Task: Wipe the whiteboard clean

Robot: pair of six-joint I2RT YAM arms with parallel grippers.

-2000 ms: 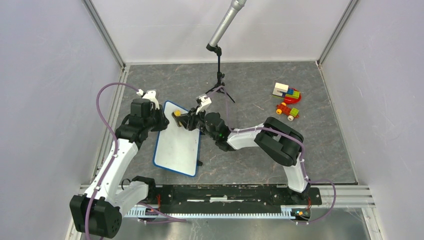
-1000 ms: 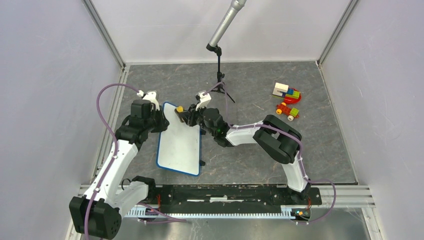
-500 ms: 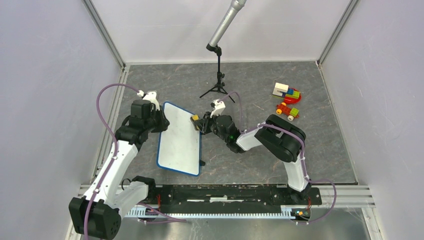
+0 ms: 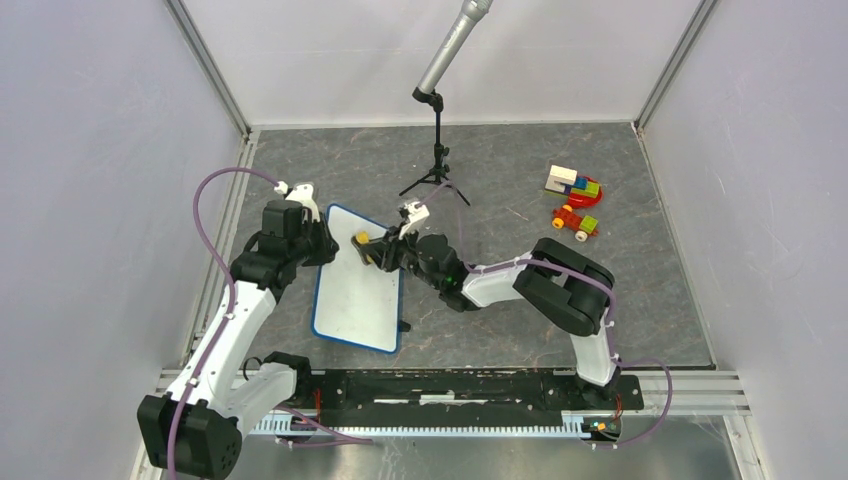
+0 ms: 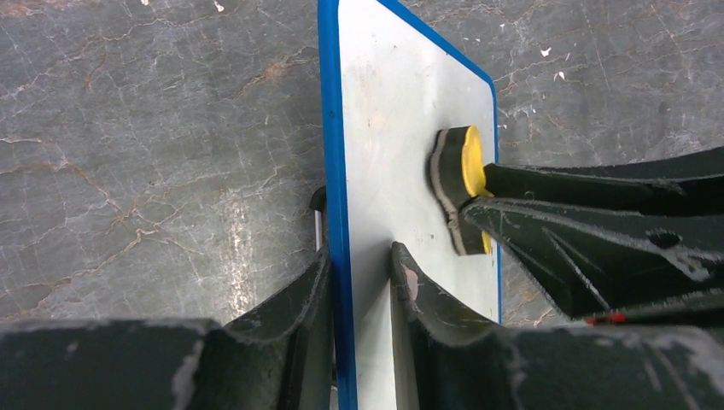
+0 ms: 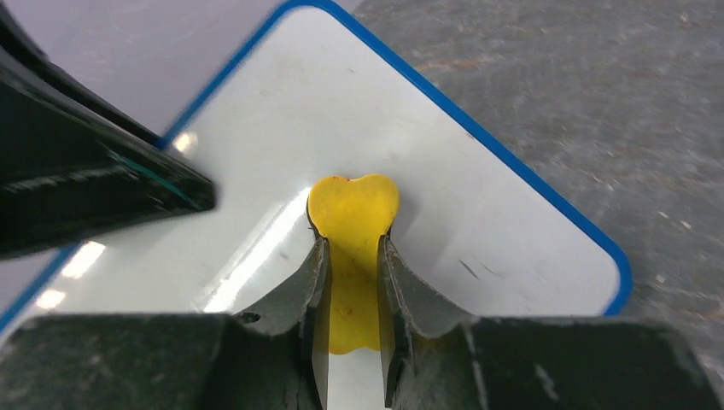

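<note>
The whiteboard point(image 4: 355, 290), white with a thin blue rim, is held tilted above the grey floor left of centre. My left gripper point(image 4: 318, 243) is shut on its far left edge; in the left wrist view point(image 5: 359, 256) the jaws pinch the blue rim point(image 5: 337, 171). My right gripper point(image 4: 372, 250) is shut on a small yellow eraser point(image 4: 361, 238) with a grey felt pad and presses it on the board's far end. The right wrist view shows the eraser point(image 6: 353, 209) between the fingers, on the board point(image 6: 478, 196). A few faint dark marks point(image 6: 470, 269) show on the white surface.
A microphone stand point(image 4: 437, 150) on a black tripod stands behind the board. Coloured toy blocks point(image 4: 573, 185) and a small toy car point(image 4: 575, 222) lie at the far right. Pale walls enclose the floor on three sides. A small black clip point(image 4: 403, 325) sits at the board's right edge.
My right gripper swept the eraser from the board's far end to its right edge, then back left onto the far end. The board shifted slightly. The left gripper kept its hold.
</note>
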